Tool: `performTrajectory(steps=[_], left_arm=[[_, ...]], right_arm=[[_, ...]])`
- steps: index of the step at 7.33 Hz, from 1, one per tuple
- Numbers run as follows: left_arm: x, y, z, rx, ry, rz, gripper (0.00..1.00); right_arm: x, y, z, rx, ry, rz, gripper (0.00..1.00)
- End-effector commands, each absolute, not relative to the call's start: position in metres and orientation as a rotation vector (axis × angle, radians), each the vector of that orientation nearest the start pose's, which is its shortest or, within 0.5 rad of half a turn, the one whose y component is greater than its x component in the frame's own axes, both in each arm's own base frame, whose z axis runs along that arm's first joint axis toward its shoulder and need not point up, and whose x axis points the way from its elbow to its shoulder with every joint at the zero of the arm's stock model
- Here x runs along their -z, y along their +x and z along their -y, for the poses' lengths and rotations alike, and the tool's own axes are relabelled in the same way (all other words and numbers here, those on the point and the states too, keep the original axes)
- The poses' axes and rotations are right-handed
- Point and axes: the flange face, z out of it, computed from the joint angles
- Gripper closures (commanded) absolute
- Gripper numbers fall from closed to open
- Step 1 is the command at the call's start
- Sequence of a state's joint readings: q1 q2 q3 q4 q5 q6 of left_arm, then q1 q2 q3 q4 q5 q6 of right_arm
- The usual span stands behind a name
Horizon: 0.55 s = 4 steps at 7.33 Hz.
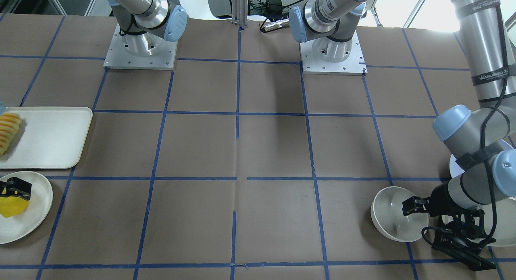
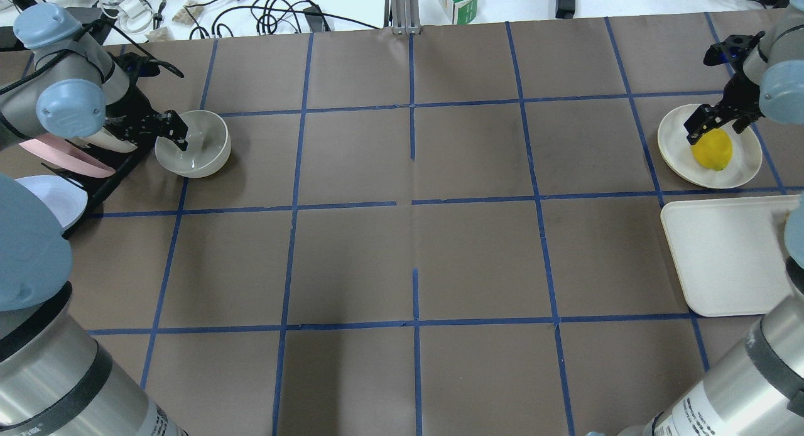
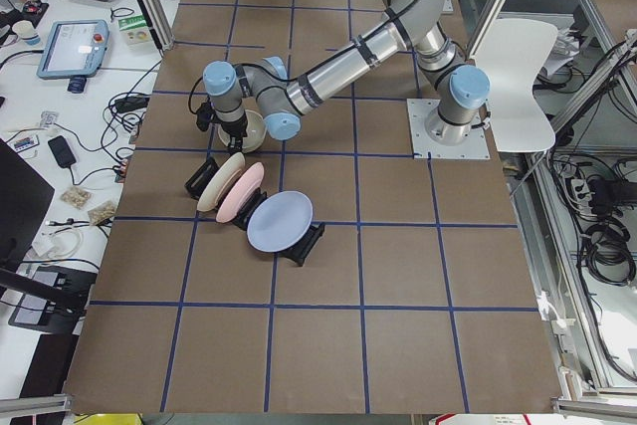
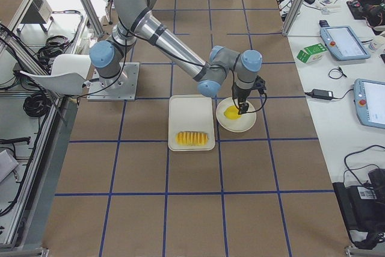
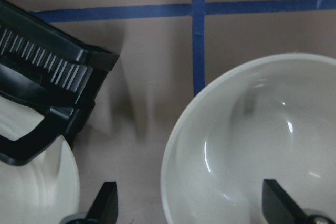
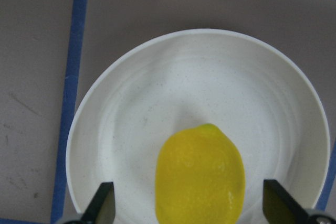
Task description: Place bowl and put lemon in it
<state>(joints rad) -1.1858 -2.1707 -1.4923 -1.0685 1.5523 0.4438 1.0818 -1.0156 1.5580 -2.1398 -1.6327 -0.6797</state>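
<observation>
The off-white bowl [image 2: 200,148] stands on the table at the far left, beside a dish rack; it also shows in the front view [image 1: 393,219]. My left gripper [image 2: 178,129] is open and straddles the bowl's near wall [image 5: 178,145], one finger inside and one outside. The yellow lemon [image 2: 713,151] lies on a flat white plate [image 2: 675,144] at the far right. My right gripper [image 2: 706,122] is open just above the lemon [image 6: 200,177], with a fingertip [image 6: 103,203] on each side of it.
A black dish rack [image 3: 299,249] with several upright plates stands beside the bowl, close to the left gripper. A rectangular white tray [image 2: 722,254] lies next to the lemon's plate and holds sliced ridged food [image 1: 8,130]. Blue tape lines mark a grid on the brown table.
</observation>
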Motion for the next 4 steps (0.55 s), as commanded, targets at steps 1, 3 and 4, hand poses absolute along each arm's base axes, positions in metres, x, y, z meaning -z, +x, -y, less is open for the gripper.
performTrajectory(steps=[1,3,4], left_arm=[[-0.211,0.131,0.682,0.007,0.107,-3.158,0.83],[-0.211,0.132,0.682,0.007,0.099,-3.158,1.00],[-0.222,0.134,0.687,0.038,0.092,-3.153,1.00]], right_arm=[[-0.207,-0.204,0.649,-0.008,-0.306,-3.195,0.00],[-0.197,-0.205,0.648,-0.030,-0.315,-3.189,0.19],[-0.197,-0.205,0.648,-0.036,-0.321,-3.192,0.41]])
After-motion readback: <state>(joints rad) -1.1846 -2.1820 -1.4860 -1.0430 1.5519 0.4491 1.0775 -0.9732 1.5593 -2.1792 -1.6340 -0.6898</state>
